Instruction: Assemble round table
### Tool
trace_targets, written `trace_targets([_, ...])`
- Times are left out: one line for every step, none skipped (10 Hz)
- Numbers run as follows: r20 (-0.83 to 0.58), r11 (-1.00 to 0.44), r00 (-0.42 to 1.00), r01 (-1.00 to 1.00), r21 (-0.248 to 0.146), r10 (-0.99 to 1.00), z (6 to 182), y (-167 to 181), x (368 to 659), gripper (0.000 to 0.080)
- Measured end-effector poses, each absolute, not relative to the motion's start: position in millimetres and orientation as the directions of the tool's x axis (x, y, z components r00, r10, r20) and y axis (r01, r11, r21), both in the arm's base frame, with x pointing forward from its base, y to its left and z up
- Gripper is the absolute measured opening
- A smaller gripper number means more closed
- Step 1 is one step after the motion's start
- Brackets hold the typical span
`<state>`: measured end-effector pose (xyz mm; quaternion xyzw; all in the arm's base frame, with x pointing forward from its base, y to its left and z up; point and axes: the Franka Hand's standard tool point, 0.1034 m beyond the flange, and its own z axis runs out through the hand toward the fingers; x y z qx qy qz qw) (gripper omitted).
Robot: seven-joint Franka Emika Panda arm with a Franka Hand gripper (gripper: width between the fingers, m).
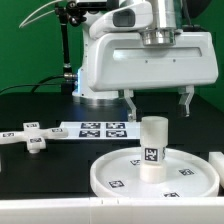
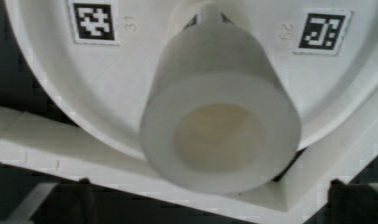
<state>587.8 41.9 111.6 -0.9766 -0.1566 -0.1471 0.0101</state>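
One short cylinder leg (image 1: 152,150) stands upright at the middle of the one rimmed round disc (image 1: 105,176) on the table (image 1: 30,105). The hand (image 1: 158,103) hangs above the leg with fingers spread, gripping nothing. One cross-shaped base (image 1: 30,137) lies apart from the disc, beside the marker board (image 1: 100,128).

1 disc (image 1: 112,172), 1 leg (image 1: 152,138), 1 base (image 1: 27,137)

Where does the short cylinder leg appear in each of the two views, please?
Exterior view: the cylinder leg stands upright on the round disc, low and right of centre, beneath the open gripper.
Wrist view: the cylinder leg fills the middle of the picture, seen end-on from above.
Shared landmark: the round disc under the leg, with its square tags either side.
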Motion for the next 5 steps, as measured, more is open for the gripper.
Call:
trace_targets([0.282, -0.951, 0.911, 0.307, 0.024, 0.301, 116.2, 40.1, 591.2, 0.0649])
trace_targets([0.282, -0.951, 0.911, 0.308, 0.024, 0.302, 118.2, 40.3, 593.4, 0.0649])
trace_targets([0.281, -0.951, 0.911, 0.308, 0.023, 0.302, 116.8, 40.5, 592.7, 0.0649])
trace_targets([0.281, -0.951, 0.911, 0.308, 0.023, 0.302, 116.7, 40.5, 592.7, 0.0649])
trace_targets([0.280, -0.951, 0.911, 0.308, 0.023, 0.302, 116.6, 40.5, 592.7, 0.0649])
